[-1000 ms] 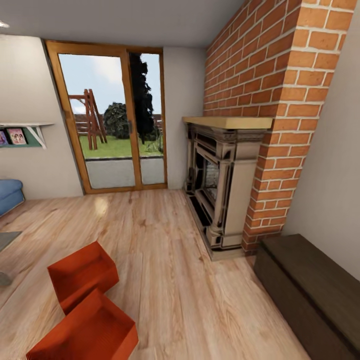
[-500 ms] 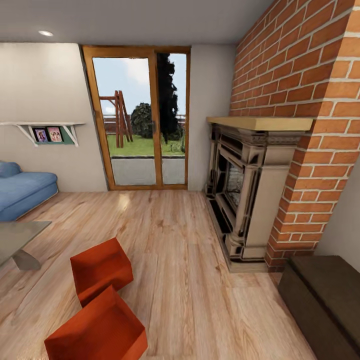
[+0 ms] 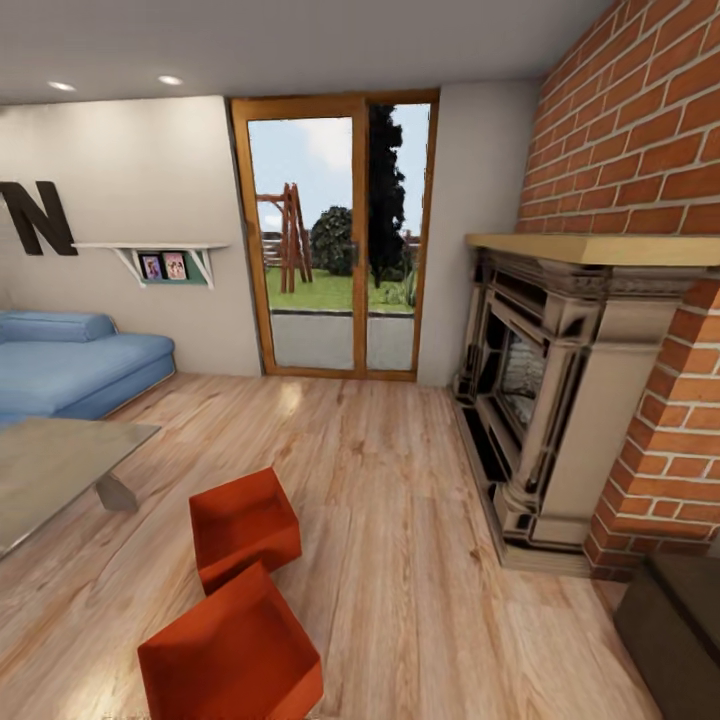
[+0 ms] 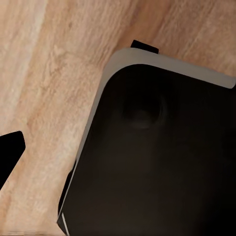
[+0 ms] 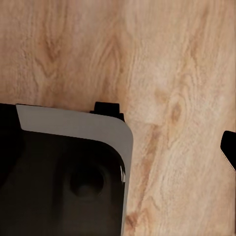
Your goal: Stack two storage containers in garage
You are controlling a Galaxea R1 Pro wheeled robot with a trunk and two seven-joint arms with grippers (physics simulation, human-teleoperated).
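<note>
Here, living room: light wood-plank floor (image 3: 400,520), cream walls, recessed ceiling lights.
Storage containers: two red-orange open-top bins on the plank floor, low in the head view toward the robot's left. Far container (image 3: 244,526) sits just past the near container (image 3: 232,655); their facing corners are very close, and I cannot tell whether they touch. Both upright, turned at an angle to the planks, interiors showing nothing inside.
Coffee table (image 3: 55,465): grey-beige top, on the left, near the far container but apart from it.
Sofa (image 3: 75,365): blue sectional, against the left wall beyond the table.
Wall shelf (image 3: 165,255): white bracket shelf with small pictures; large dark letter "N" beside it.
Glass doors (image 3: 340,235): wood-framed, at the far wall; lawn, trees and a wooden swing frame outside.
Fireplace (image 3: 545,390): beige surround under a wooden mantel, set in a red brick chimney on the right.
Dark bench (image 3: 675,625): low, at the right edge near the brick.
Left wrist view: dark rounded robot body (image 4: 157,162) with a pale rim over the planks; left gripper state cannot be told.
Right wrist view: the same kind of dark body (image 5: 64,177) over the planks; right gripper state cannot be told.
</note>
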